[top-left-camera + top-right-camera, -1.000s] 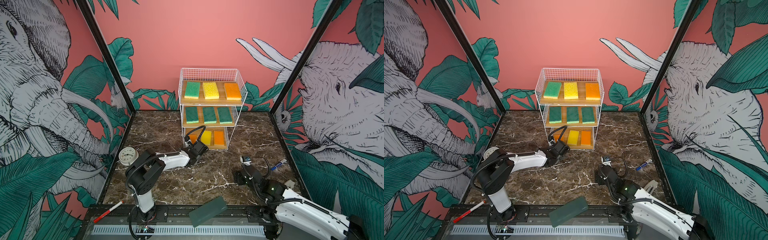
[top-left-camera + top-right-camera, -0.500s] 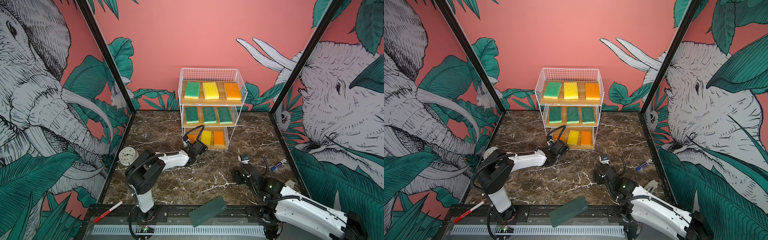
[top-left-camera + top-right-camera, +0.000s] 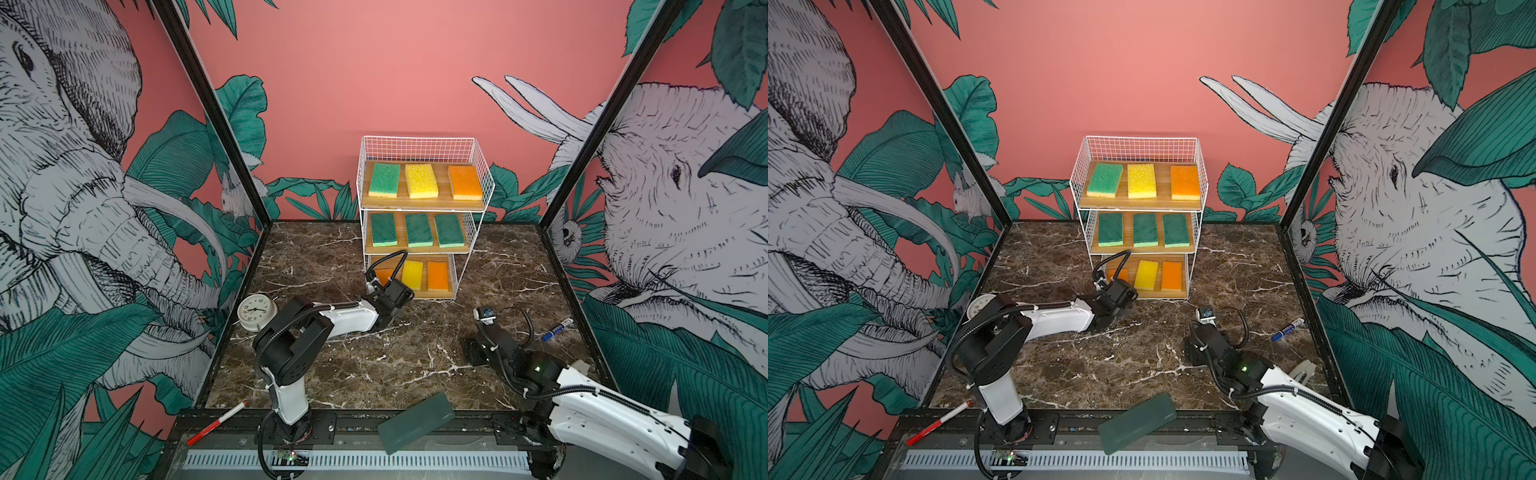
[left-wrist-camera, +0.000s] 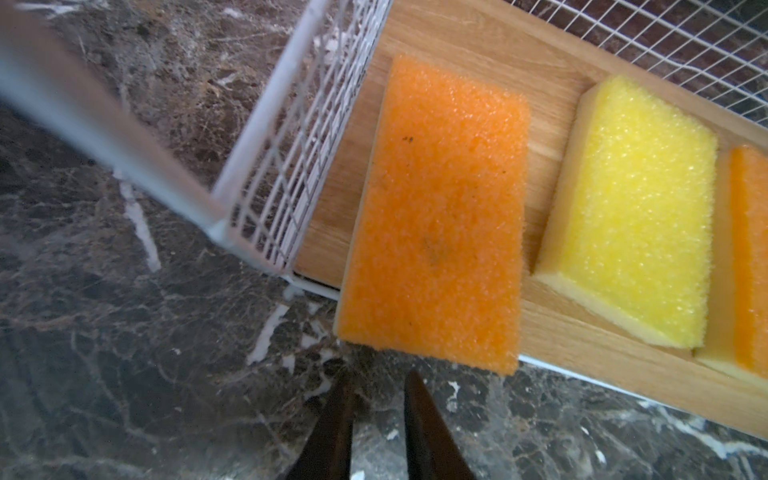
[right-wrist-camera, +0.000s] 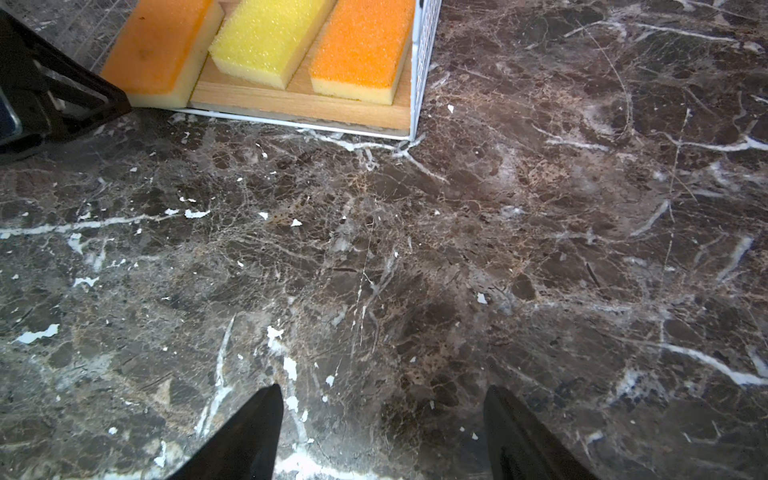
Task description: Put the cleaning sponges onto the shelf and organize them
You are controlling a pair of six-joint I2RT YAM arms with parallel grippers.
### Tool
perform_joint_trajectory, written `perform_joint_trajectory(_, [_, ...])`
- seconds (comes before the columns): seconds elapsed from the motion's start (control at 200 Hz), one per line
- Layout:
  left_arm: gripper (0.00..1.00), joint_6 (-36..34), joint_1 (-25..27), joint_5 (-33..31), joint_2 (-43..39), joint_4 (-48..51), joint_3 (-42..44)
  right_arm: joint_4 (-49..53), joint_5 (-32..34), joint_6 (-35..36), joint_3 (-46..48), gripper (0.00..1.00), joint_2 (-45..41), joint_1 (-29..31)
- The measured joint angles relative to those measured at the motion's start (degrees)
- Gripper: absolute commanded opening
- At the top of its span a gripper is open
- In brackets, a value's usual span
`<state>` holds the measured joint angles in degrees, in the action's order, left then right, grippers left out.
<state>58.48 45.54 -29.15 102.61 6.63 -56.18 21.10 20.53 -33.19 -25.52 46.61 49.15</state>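
The white wire shelf [image 3: 419,141] holds sponges on all three boards. On the top board lie a green [image 3: 385,179], a yellow [image 3: 421,181] and an orange one [image 3: 465,183]; three green sponges [image 3: 419,230] fill the middle board. On the bottom board an orange sponge [image 4: 440,216] juts past the front edge, beside a yellow [image 4: 636,208] and another orange one [image 4: 752,257]. My left gripper [image 4: 378,374] hovers just in front of that jutting sponge, fingers narrowly apart and empty. My right gripper [image 5: 382,390] is wide open over bare marble, well short of the shelf.
A white clock [image 3: 256,311] stands at the left wall and a blue marker [image 3: 557,329] lies at the right. A red-and-white pen [image 3: 217,422] and a dark green flat slab [image 3: 417,422] rest on the front rail. The shelf's wire side [image 4: 291,137] is close to the left gripper.
The left gripper's fingers have drawn closer together while it stays at the bottom board's front. The right gripper has shifted a little to the left over the marble.
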Motion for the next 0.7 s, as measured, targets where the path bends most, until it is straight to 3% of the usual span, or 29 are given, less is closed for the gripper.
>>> perform_joint_trajectory(0.7, [0.21, 2.0, -0.3, -4.0, 0.5, -3.9, 3.4, -1.9, -0.2, 0.6, 0.0, 0.79, 4.2, 0.0])
